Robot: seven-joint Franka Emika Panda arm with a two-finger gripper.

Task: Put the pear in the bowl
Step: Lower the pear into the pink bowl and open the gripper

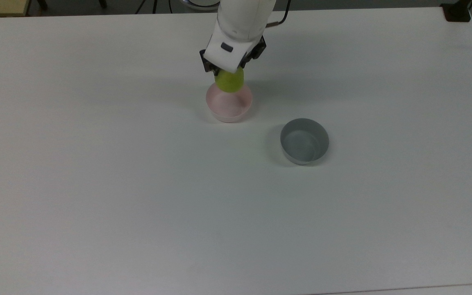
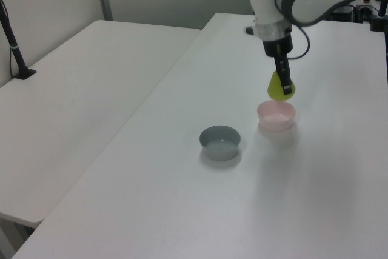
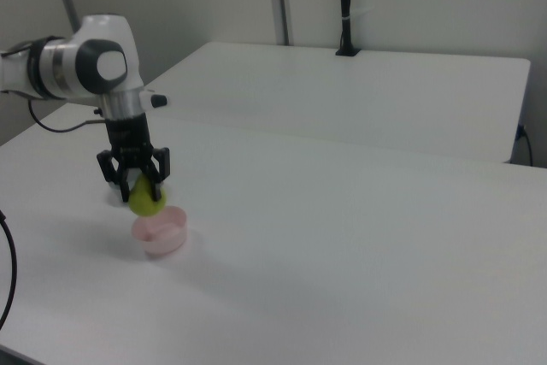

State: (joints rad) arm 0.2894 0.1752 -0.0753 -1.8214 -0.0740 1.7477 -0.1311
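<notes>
Even, diffuse overhead light; soft shadows, perhaps slight haze.

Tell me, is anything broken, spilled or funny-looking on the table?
Nothing stands out. The gripper holds the pear in the air just above the pink bowl, and the grey bowl sits upright on the white table, apart from the pink one. Nothing is tipped or spilled.

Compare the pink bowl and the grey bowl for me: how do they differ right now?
The pink bowl is pale pink; the grey bowl is grey. The pink bowl has the pear hanging just above it, held in the end effector; nothing hangs over the grey bowl. In the top view the pink bowl sits up and left of the grey one. Both are round, low-sided, upright, similar in size and hold nothing.
</notes>
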